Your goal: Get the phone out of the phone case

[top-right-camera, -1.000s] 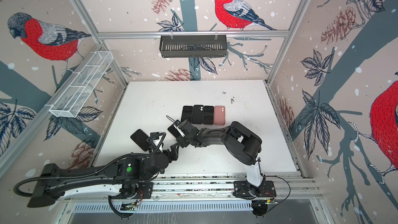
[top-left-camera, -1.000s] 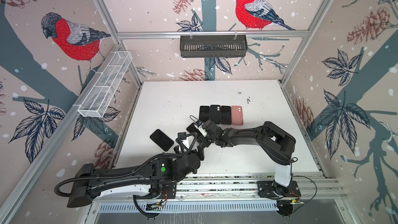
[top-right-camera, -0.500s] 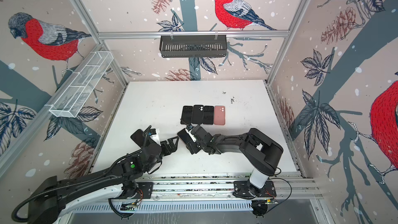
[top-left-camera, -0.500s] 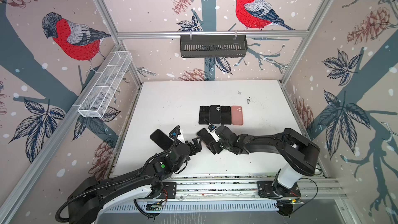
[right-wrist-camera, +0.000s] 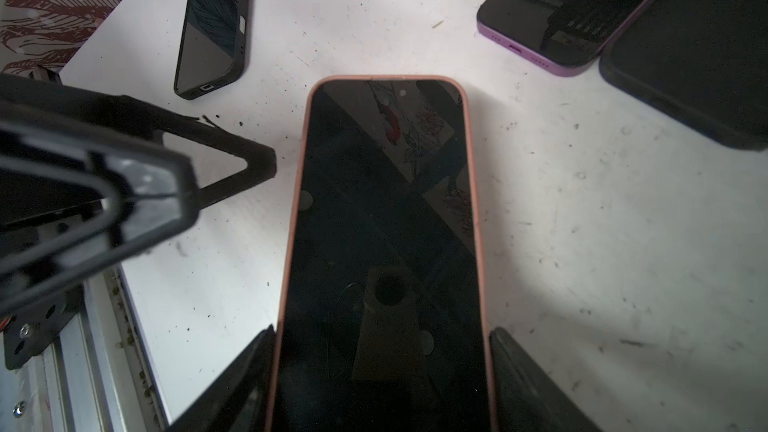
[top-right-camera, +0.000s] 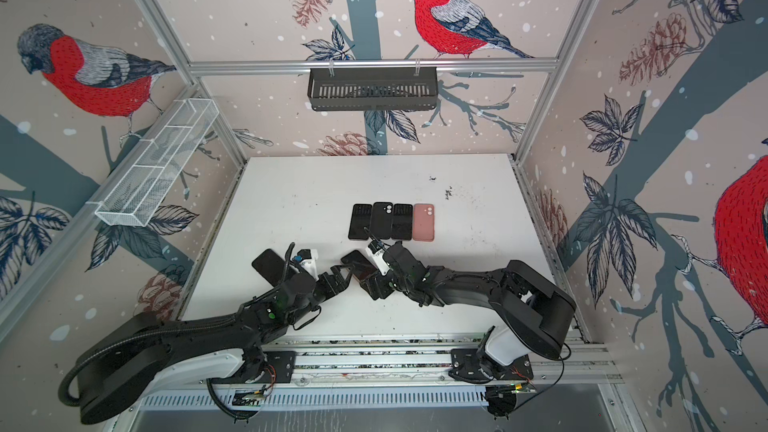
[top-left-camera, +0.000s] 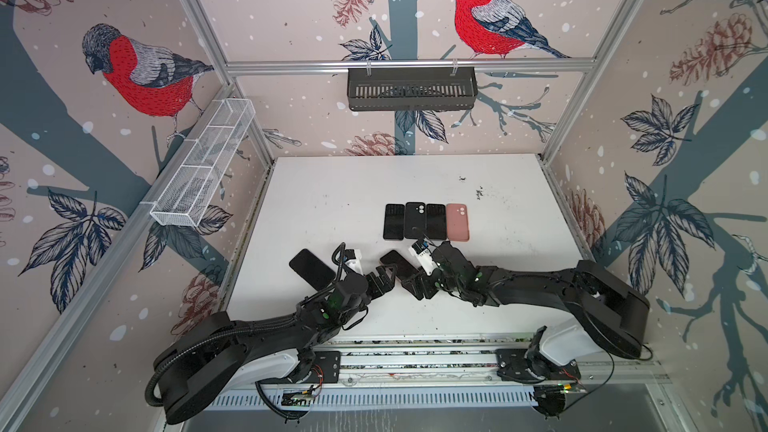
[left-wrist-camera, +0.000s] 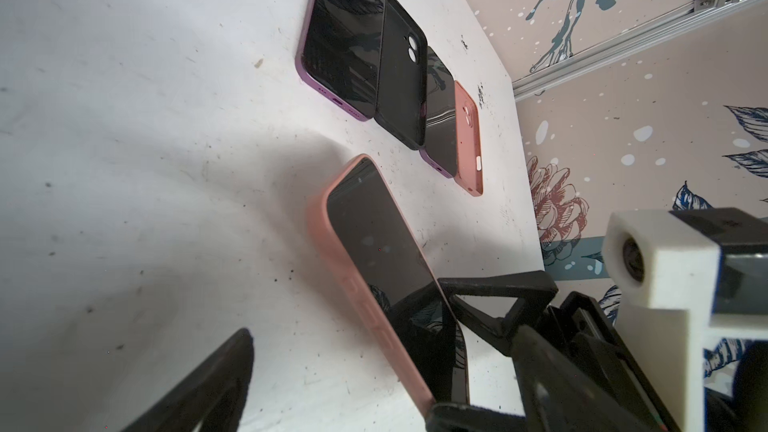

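I count one phone [right-wrist-camera: 382,222], screen up in its pink case [right-wrist-camera: 297,201], just above the counter [top-left-camera: 332,201] at the near middle. My right fingers [right-wrist-camera: 523,376] clamp its near end. My left fingers [right-wrist-camera: 257,164] stand wide and empty just left of it. Farther back is a row of four: left purple phone [top-left-camera: 393,222], black case [top-left-camera: 414,220], right purple phone [top-left-camera: 435,222], second pink case [top-left-camera: 457,222]. One black-cased phone [top-left-camera: 311,270] lies left.

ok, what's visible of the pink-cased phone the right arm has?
Black-screened phone in a matte pink case, screen up, display dark. Rounded corners, fully seated in the case. Jaws of the right gripper clamp its long edges near one end; the far end is held clear of the white table.
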`<state>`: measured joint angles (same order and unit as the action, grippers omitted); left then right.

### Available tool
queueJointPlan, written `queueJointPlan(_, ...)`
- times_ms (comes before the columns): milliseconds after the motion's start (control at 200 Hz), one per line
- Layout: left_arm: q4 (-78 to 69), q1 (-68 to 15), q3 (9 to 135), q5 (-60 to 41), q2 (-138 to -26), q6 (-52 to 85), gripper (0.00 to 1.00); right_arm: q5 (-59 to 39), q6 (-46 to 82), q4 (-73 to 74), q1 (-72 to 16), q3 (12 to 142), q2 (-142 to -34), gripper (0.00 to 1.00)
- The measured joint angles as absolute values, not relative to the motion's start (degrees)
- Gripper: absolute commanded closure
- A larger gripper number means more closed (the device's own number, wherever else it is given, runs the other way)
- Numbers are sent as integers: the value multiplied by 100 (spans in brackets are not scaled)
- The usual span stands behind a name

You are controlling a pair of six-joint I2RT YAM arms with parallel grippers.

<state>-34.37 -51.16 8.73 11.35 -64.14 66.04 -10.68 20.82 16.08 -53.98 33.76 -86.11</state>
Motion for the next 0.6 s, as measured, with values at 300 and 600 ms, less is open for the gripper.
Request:
queueJointPlan(300, -4735, -4993, 670, 862, -7376, 7026, 34, -1306, 2134, 1852, -5435, 3133, -8414, 55)
queueJointPlan(600, -5262, -4917, 838, 860, -7762, 7155, 59, -1339, 2270, 2064, -5553, 2899, -8281, 56)
